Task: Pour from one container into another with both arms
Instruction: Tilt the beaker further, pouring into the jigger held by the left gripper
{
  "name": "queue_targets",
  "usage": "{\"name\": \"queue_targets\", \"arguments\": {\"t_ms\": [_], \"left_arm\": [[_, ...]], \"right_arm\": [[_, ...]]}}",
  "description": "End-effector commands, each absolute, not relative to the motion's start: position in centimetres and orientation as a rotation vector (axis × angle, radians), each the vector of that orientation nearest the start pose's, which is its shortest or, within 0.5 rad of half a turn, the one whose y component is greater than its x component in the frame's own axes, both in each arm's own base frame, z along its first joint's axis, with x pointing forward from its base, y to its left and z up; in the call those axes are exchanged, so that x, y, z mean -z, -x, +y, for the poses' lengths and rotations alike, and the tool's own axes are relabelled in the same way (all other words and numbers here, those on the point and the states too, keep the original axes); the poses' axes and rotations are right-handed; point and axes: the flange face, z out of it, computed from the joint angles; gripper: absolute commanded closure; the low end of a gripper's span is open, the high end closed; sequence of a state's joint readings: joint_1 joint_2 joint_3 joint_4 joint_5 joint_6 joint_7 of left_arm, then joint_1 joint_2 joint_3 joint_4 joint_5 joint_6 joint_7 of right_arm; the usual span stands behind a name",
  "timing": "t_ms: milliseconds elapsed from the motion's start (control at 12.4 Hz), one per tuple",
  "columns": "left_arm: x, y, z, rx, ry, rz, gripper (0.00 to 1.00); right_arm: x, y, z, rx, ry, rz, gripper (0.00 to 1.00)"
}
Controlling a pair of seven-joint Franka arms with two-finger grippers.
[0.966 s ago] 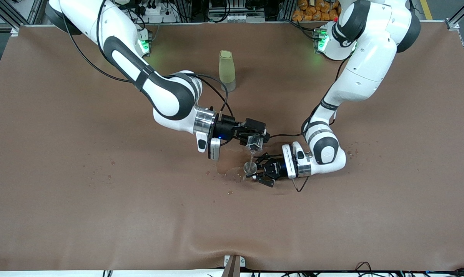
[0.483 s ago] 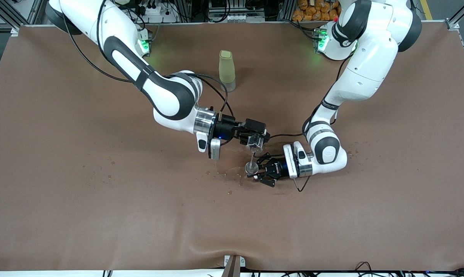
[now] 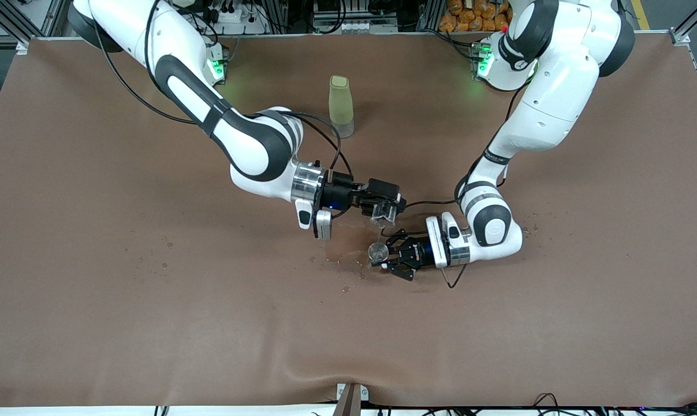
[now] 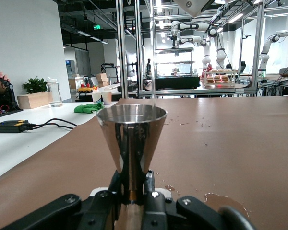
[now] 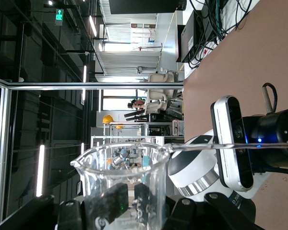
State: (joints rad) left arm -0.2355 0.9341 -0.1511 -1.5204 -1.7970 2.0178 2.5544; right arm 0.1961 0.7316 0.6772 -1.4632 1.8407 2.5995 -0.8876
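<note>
The tiny clear glass beaker (image 3: 383, 213) hangs tipped over the silvery metal jigger (image 3: 376, 251), and my right gripper (image 3: 386, 207) is shut on the beaker. In the right wrist view the beaker (image 5: 127, 184) fills the foreground, its lip to one side, with that gripper (image 5: 134, 203) clamped on its wall. My left gripper (image 3: 384, 256) is shut on the jigger's narrow waist and holds it upright well above the table. In the left wrist view the jigger (image 4: 131, 136) stands upright with liquid near its rim above the left gripper (image 4: 133, 194). A thin thread of liquid falls to it.
A tall pale-green bottle (image 3: 341, 106) stands farther from the front camera, between the two arm bases. A wet patch (image 3: 343, 255) and scattered drops (image 3: 166, 244) darken the brown table cover (image 3: 152, 323) beside the jigger, toward the right arm's end.
The beaker has tipped back a little in the right gripper and the falling stream has thinned. The left gripper with the jigger has barely shifted.
</note>
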Motion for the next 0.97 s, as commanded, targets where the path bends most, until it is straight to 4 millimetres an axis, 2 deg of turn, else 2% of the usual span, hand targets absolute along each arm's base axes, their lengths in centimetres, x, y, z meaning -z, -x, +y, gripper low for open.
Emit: {"name": "queue_targets", "arguments": {"t_ms": [0,322,885], "left_arm": [[-14.5,-63.3,-30.0,-1.254,-1.344,-1.258,1.00],[-14.5,-63.3,-29.9,-1.248,-1.348,-1.254,1.00],[-14.3,-62.5,-29.9,-1.225,-1.337,-1.234,1.00]], "right_arm": [[-35.7,-56.7,47.9,0.158,1.639,0.164,1.00],[-36.2,-57.8,47.9,0.125,1.635,0.191,1.00],[-35.7,-59.4,47.7,0.067,1.599,0.266,1.00]]}}
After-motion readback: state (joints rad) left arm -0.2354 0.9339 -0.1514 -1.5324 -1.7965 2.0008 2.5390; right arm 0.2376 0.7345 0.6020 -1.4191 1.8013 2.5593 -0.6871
